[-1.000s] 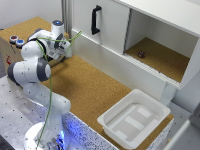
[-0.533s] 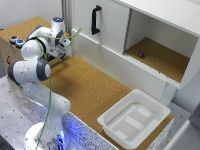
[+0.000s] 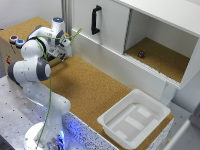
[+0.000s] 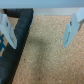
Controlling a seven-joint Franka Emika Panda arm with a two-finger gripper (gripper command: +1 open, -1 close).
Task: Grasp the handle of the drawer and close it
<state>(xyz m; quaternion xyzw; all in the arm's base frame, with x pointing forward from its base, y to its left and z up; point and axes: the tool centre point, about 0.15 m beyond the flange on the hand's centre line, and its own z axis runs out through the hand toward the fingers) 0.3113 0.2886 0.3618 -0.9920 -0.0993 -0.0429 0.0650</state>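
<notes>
At the frame's upper left, the arm (image 3: pixel 37 55) bends over a low brown box (image 3: pixel 12 47) with coloured buttons (image 3: pixel 16 40). A white tub (image 3: pixel 134 120) sits lower right on the cork desk (image 3: pixel 95 90).

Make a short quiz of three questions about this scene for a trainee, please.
1. True or false: the pincer is shut.
2. Where does the tub stand? A) in the cabinet B) on the table C) on the brown box
3. Fill in: the door handle is ___ in colour.

Key: 1 false, the fingers stand apart; 2 B; 3 black.
</notes>
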